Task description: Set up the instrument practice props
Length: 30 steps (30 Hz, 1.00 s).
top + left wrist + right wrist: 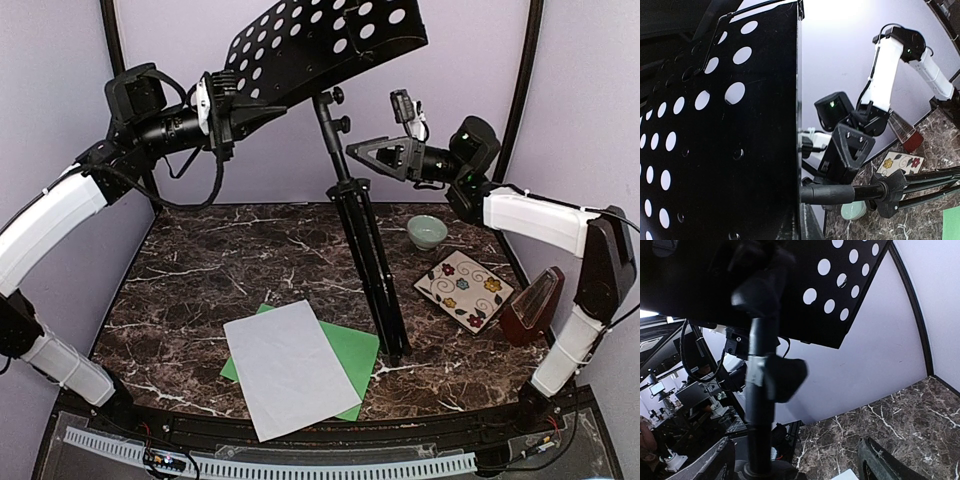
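The black perforated music stand (320, 45) stands on tripod legs at the table's middle, its desk tilted high at the back. My left gripper (232, 108) is shut on the desk's lower left edge; the desk (715, 150) fills the left half of the left wrist view. My right gripper (358, 150) is open just right of the pole (365, 240); in the right wrist view the pole (760, 415) stands between the spread fingers (880, 465), nearer the left one. The white sheet (285, 365) lies over the green sheet (355, 350) at the front. The reddish-brown metronome (533, 305) stands at the right.
A square floral plate (465, 288) lies right of the stand's legs, next to the metronome. A small pale-green bowl (427, 231) sits behind it near the back wall. Black frame posts stand at both back corners.
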{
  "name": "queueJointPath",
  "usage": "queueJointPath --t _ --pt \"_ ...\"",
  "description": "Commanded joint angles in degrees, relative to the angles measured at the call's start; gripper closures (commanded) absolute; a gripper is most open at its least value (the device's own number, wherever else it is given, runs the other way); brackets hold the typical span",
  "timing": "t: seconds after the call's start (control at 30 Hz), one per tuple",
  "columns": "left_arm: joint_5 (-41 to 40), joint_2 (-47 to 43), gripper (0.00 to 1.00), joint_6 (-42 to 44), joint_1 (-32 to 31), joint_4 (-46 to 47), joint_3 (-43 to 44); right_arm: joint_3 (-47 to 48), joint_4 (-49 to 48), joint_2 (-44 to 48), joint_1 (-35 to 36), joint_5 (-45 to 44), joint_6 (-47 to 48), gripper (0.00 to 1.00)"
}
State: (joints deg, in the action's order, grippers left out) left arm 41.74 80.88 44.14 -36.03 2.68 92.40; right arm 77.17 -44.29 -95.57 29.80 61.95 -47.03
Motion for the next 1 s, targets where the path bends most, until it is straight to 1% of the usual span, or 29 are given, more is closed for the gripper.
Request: queueJointPath --t 0.0,0.1,0.2,0.27,0.4,0.53,0.63,0.73,0.83,0.9,0.97 --pt "8.1 -7.3 1.00 -5.2 -0.7 21.3 3.0 3.7 -5.9 -1.4 2.0 4.5 -5.5 0.16" --pt "10.5 -7.3 1.00 -6.2 -0.7 21.0 2.8 5.9 -5.6 -2.2 3.6 6.9 -6.6 0.19" --pt "12.4 -7.6 1.00 -6.0 -0.7 19.2 2.5 6.2 -7.5 -2.4 4.5 8.6 -9.1 0.23" --pt "13.0 -7.8 1.00 -5.2 -0.8 18.1 2.1 5.9 -9.8 -2.3 4.9 9.5 -11.2 0.26" --pt "13.1 -8.2 1.00 -4.1 -0.8 16.9 1.4 5.4 -12.7 -2.0 5.5 10.1 -13.9 0.28" --pt "12.8 -8.3 1.00 -3.1 -0.8 15.9 1.4 4.9 -12.9 -1.5 5.7 10.2 -14.9 0.28" --pt "11.8 -8.9 1.00 -0.9 -0.8 14.2 1.0 1.9 -13.4 0.1 5.9 10.2 -14.8 0.26" --pt "10.8 -9.2 1.00 1.3 -0.8 12.4 0.8 -0.9 -12.0 2.6 5.8 9.7 -12.8 0.22" --pt "10.7 -8.9 1.00 2.9 -0.8 10.6 0.8 -0.6 -7.9 3.8 5.8 8.2 -9.5 0.22" --pt "11.1 -8.7 1.00 2.7 -0.8 10.9 0.6 0.9 -4.8 3.8 5.9 7.4 -7.7 0.23" --pt "11.8 -8.4 1.00 1.6 -0.8 11.7 0.5 2.5 -3.1 3.3 5.9 6.5 -7.1 0.28"
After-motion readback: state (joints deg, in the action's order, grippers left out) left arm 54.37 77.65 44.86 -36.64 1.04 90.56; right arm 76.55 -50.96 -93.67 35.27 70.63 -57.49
